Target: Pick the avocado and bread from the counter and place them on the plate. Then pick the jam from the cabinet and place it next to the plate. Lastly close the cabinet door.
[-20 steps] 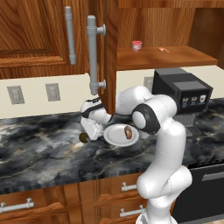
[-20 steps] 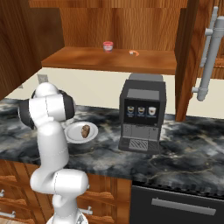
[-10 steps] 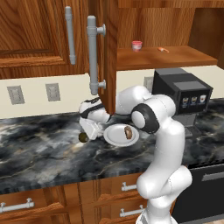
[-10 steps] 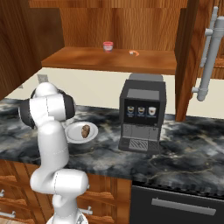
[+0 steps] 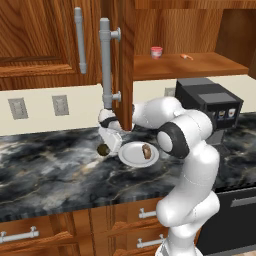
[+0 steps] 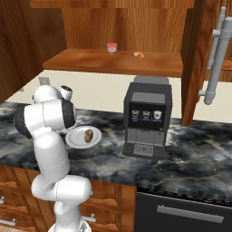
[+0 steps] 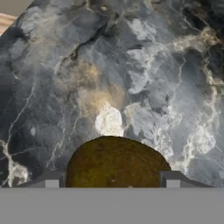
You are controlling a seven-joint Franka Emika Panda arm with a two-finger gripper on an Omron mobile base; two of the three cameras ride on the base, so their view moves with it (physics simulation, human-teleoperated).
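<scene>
The avocado (image 5: 103,149) is a dark olive ball held above the counter (image 5: 50,170), just left of the white plate (image 5: 127,159). My gripper (image 5: 107,144) is down over it. In the hand view the avocado (image 7: 114,164) sits between the two fingertips (image 7: 51,179), which touch its sides, so my gripper (image 7: 112,180) is shut on it. It is lifted off the marble (image 7: 131,65). The bread (image 5: 146,150) lies on the plate (image 6: 74,141). The jam (image 5: 156,52) stands on the shelf of the open cabinet (image 5: 200,62). The cabinet door (image 5: 126,65) stands open.
A black coffee machine (image 5: 207,107) stands on the counter right of the plate. The door's grey bar handle (image 5: 105,60) hangs just above my hand. A small orange scrap (image 5: 186,56) lies on the shelf near the jam. Outlets (image 5: 61,105) are on the wall.
The fingers have closed in from wide open onto the avocado. The arm has moved up; the plate and bread have not visibly moved.
</scene>
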